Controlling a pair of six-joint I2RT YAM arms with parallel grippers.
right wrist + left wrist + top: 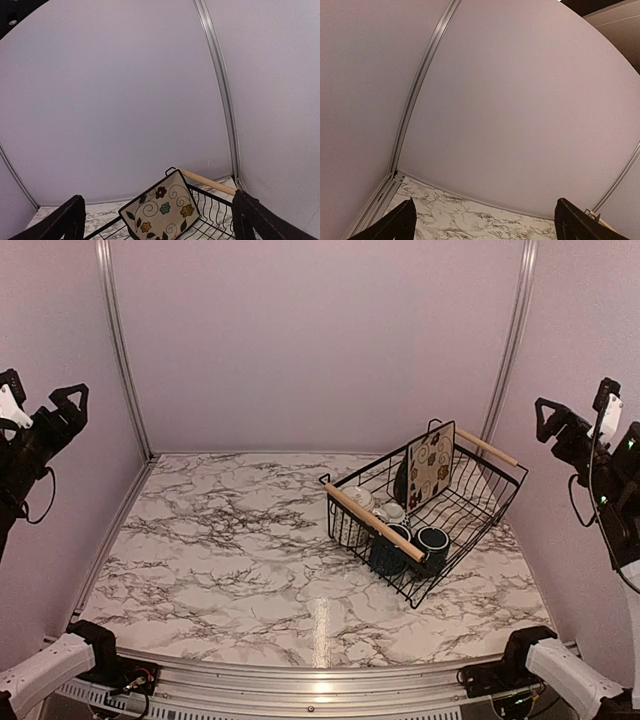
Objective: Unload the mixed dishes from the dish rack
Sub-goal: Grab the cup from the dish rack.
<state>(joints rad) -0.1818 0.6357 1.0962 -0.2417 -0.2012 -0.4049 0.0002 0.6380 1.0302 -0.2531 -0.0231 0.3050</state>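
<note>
Black fingertips (67, 222) of the right gripper (572, 408) stood at the two lower corners of its wrist view, spread wide with nothing between them. Past them rose the square plate (162, 209) on its edge, flowered face toward that camera. From above, the dish rack (487, 508) sat on the right half of the marble table (230, 540), below the right gripper and to its left, which hung high beside the right wall. The left gripper (40, 390), equally splayed and empty, hung high at the opposite wall, well apart from the rack; its wrist view showed only wall and a strip of table. The right arm looked much the nearer for a first pick. The rack's long axis seemed to run aslant, from the near wooden handle (372, 522) toward the far one (487, 447). The plate leaned in the far part, top edge uppermost and free, so a descent from above onto that edge looked the most open approach. Two dark mugs (432, 543) stood mouth-up in the near corner, just beside the near handle. Paler pieces lay farther along that handle, too small to tell apart.
</note>
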